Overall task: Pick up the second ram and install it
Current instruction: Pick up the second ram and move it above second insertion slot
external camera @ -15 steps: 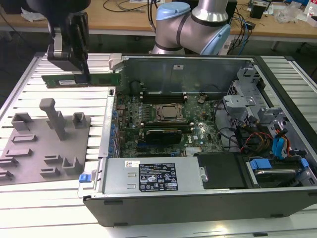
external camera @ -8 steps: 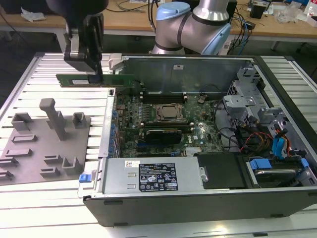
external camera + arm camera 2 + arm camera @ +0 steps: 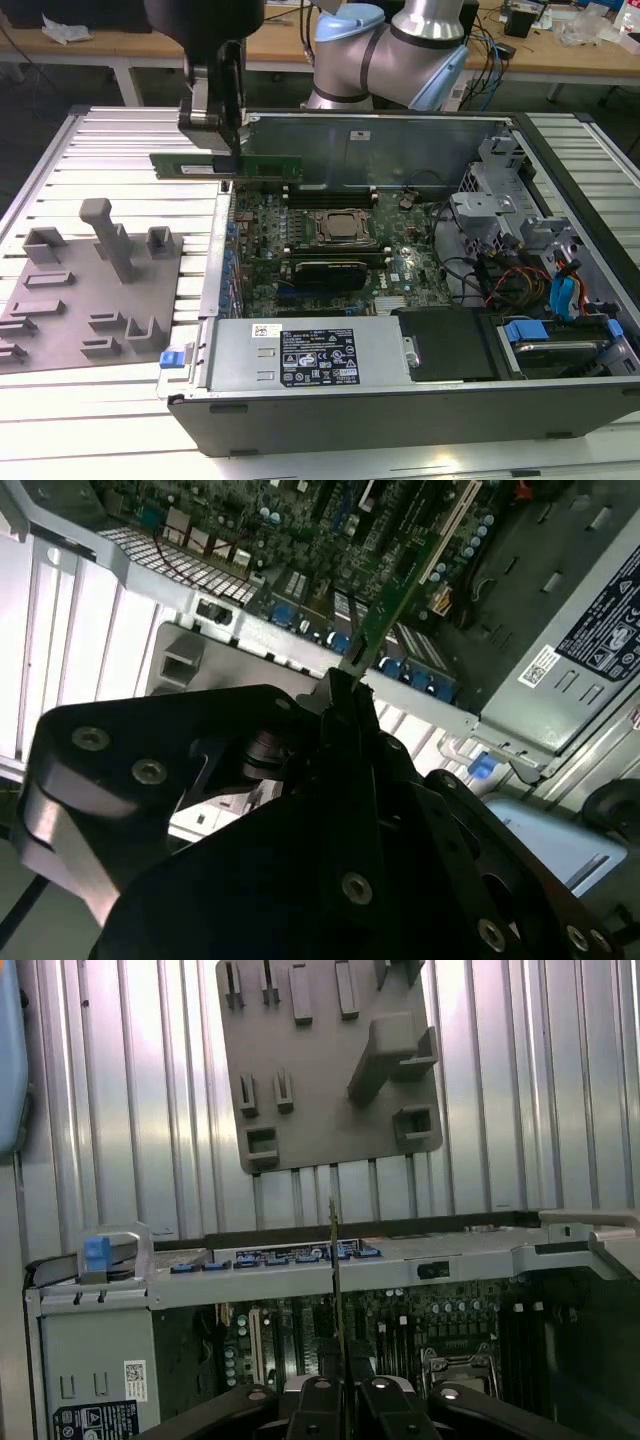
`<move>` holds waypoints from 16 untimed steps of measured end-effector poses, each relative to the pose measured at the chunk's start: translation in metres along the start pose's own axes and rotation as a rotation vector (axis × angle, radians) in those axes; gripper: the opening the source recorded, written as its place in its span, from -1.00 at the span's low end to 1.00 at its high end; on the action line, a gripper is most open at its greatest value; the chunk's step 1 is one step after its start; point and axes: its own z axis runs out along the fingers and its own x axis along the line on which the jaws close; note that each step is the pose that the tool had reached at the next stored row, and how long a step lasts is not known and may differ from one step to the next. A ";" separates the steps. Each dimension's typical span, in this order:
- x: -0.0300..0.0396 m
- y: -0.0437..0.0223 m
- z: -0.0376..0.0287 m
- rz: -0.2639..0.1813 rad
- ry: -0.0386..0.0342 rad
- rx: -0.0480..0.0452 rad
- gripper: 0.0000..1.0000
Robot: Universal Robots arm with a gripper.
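Note:
The second ram (image 3: 262, 165) is a long thin green stick, held level above the left wall of the open computer case (image 3: 400, 405) in the exterior view. My gripper (image 3: 222, 148) is shut on it near its middle, coming down from above. In both wrist views the stick shows edge-on, as a thin green line (image 3: 385, 610) (image 3: 335, 1270) running out from between my fingers (image 3: 345, 685) (image 3: 338, 1385). It hangs clear of the motherboard (image 3: 400, 265). The long black memory slots (image 3: 330, 196) lie below and toward the exterior view's right.
A processor socket (image 3: 340, 228) sits mid-board with a black card (image 3: 330, 270) in front of it. The power supply (image 3: 310, 355) lies along the case's front, with drive bays and cables (image 3: 540, 270) at the right. A grey parts fixture (image 3: 90, 290) lies on the slatted table to the left.

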 end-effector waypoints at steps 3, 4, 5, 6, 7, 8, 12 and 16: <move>-0.0006 -0.0082 0.0023 0.015 -0.0114 -0.0003 -0.73; -0.0007 -0.0104 0.0034 0.020 -0.0115 -0.0003 -0.73; -0.0010 -0.0133 0.0042 0.023 -0.0115 -0.0003 -0.73; -0.0014 -0.0187 0.0048 0.023 -0.0114 -0.0004 -0.73; -0.0017 -0.0218 0.0050 0.023 -0.0114 -0.0004 -0.73; -0.0021 -0.0257 0.0053 0.023 -0.0115 -0.0004 -0.73; -0.0038 -0.0415 0.0066 0.024 -0.0115 -0.0006 -0.73; -0.0057 -0.0545 0.0078 0.023 -0.0114 -0.0011 -0.73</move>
